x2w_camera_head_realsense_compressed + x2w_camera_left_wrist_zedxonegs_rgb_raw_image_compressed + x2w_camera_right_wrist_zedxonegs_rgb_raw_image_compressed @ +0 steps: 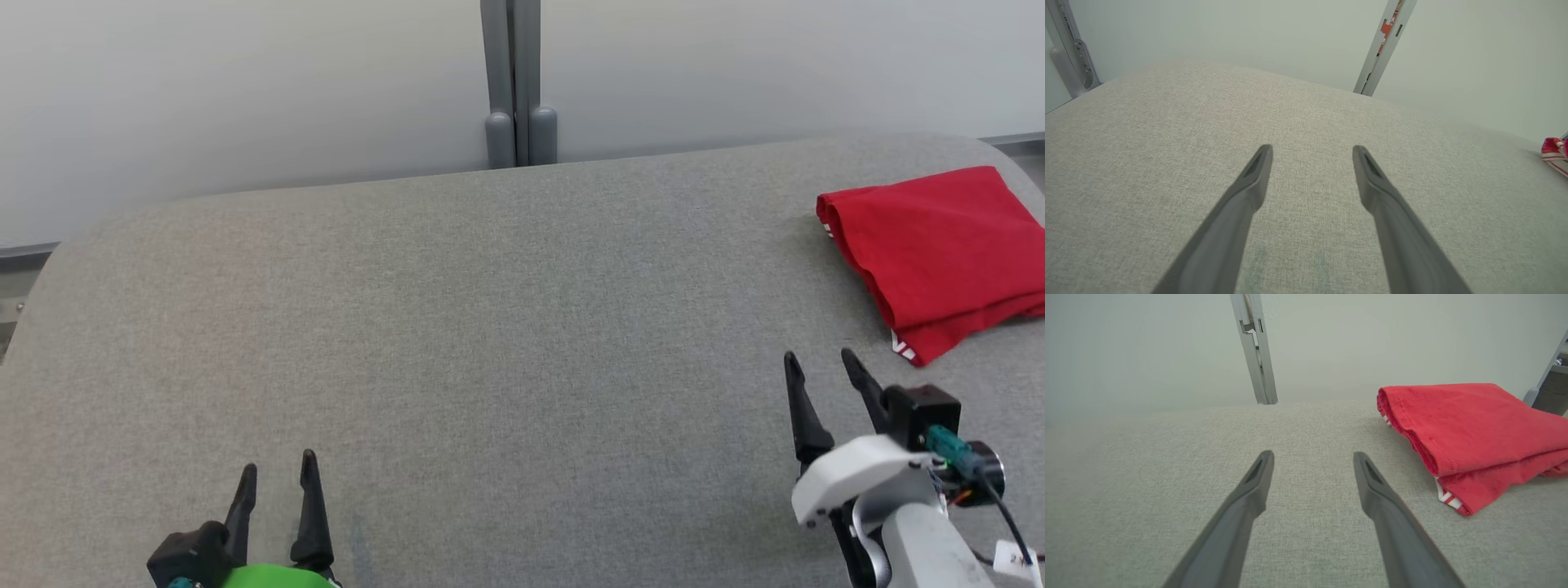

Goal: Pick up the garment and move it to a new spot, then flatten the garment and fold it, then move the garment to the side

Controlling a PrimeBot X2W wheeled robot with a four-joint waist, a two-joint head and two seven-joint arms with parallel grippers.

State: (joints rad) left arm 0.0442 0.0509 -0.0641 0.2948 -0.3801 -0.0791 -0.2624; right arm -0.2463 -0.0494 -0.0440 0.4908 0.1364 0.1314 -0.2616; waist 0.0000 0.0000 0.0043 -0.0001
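We see the garment [939, 253], red and folded into a rough rectangle, lying on the grey table [490, 327] at the upper right of the head view. Its right side runs to the frame edge. A red-and-white striped trim [904, 349] peeks out at its lower corner. It lies free of both arms.

The right jaws are at the lower right of the head view, spread and empty. Their dark fingers [804, 416] point up-frame. The tips are just left of the garment's lower corner and about level with it, near it but apart. Behind them we see a white housing [857, 478] with a black block [927, 412] and a teal plug [951, 449].

In the right wrist view the fingers [1380, 490] rise from the bottom edge with a wide gap and bare table cloth between them. The garment [1474, 424] fills the right of that frame, beyond the right finger's tip. Its layers are stacked, the fold faces left and the trim is at the bottom corner.

The left jaws are at the lower left of the head view, also spread and empty. Their fingers [310, 506] point up-frame, with a green cover [269, 576] below them at the bottom edge. They are well apart from the garment, with most of the table between.

In the left wrist view the fingers [1249, 183] stand wide over bare table. A sliver of garment [1553, 149] shows at the right edge, mid-height.

Neither pair of tips touches the table. Behind the table are a pale wall [245, 98] and a grey post [514, 82] at top centre.
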